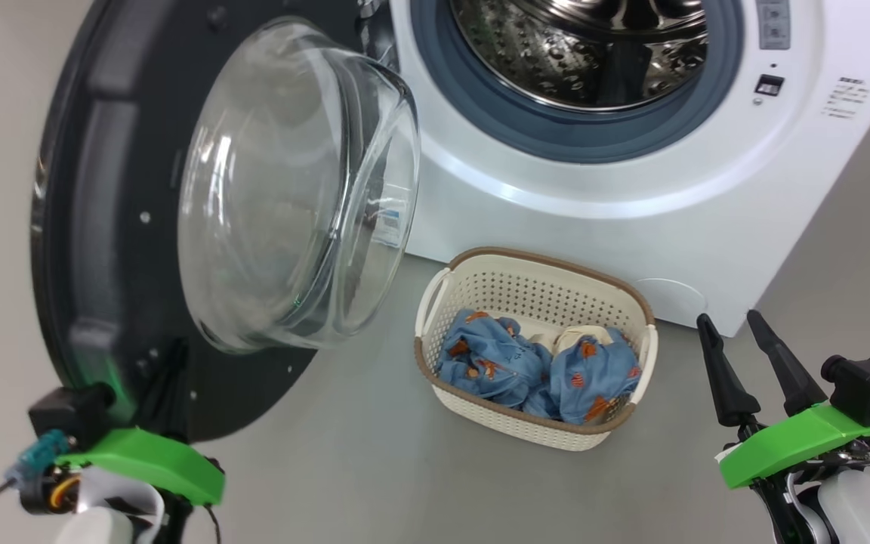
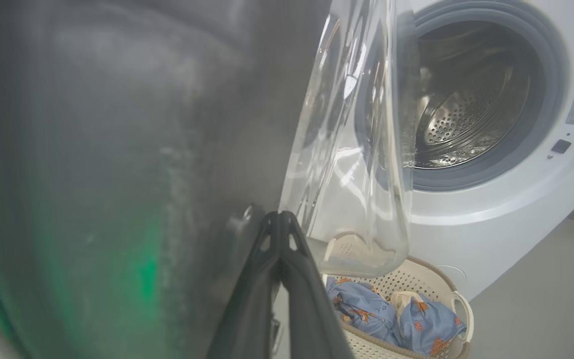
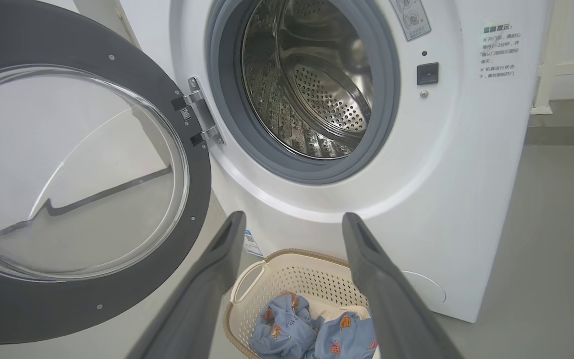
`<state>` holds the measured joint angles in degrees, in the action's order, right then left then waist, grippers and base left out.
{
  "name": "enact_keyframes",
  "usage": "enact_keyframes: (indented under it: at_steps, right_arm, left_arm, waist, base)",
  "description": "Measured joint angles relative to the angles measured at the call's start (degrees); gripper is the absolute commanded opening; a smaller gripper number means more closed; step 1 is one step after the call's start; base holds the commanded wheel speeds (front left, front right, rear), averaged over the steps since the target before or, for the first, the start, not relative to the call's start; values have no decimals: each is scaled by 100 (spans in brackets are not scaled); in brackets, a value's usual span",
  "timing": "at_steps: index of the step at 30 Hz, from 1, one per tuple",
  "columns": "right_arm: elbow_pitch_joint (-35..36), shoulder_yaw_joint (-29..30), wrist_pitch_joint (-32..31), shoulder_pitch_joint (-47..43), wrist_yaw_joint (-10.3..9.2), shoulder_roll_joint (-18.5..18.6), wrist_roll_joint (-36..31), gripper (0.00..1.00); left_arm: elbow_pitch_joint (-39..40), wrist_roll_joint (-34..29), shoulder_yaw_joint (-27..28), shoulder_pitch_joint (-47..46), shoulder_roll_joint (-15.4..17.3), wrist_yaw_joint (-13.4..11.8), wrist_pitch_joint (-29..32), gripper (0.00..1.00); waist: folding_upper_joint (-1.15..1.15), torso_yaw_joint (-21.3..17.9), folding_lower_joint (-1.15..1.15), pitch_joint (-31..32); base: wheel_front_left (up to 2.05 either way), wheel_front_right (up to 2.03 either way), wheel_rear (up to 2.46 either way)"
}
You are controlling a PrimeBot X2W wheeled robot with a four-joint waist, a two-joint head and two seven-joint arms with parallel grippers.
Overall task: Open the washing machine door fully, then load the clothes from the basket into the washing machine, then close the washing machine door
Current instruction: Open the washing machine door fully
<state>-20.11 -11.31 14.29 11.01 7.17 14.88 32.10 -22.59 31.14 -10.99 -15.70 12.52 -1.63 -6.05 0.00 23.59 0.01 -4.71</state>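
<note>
Here, the washing machine stands on the grey floor with its mouth uncovered; a grey gasket rings the perforated steel drum. The washing machine door is swung wide out to the machine's left on its metal hinge; its inner side, with the bulging glass bowl, faces the robot.

The basket sits on the floor just in front of the machine, below the mouth and to the right of the door; the clothes lie bunched inside it, blue with orange bears, a cream piece between the two heaps.

The left hand is low at the door's bottom edge, its fingers pressed together with nothing between them; the tips lie at the black ring just beside the glass bowl, though whether they press on it I cannot tell. The right hand hovers over the floor to the right of the basket, well clear of it; its fingers stand wide apart and hold nothing.
</note>
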Motion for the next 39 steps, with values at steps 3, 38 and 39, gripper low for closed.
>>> enact_keyframes:
  at_steps: [3, 38, 39]
  right_arm:
    - [-4, -9, 0, 25, 0, -3, 0, 100]
    - [-153, -21, 1, 591, 0, -38, -91, 100]
    - [-153, -20, 1, 591, 0, -42, -91, 100]
  left_arm:
    - [-254, 100, 88, -173, 74, 7, 0, 0]
    - [-3928, 1, -66, -3108, 609, 673, -279, 0]
    - [-3988, 1, -74, -3133, 609, 673, -308, 0]
  waist:
    - [0, 90, 0, -45]
    - [0, 488, 0, -636]
    - [0, 476, 0, -626]
  base:
    - [0, 0, 0]
    - [0, 0, 0]
    - [0, 0, 0]
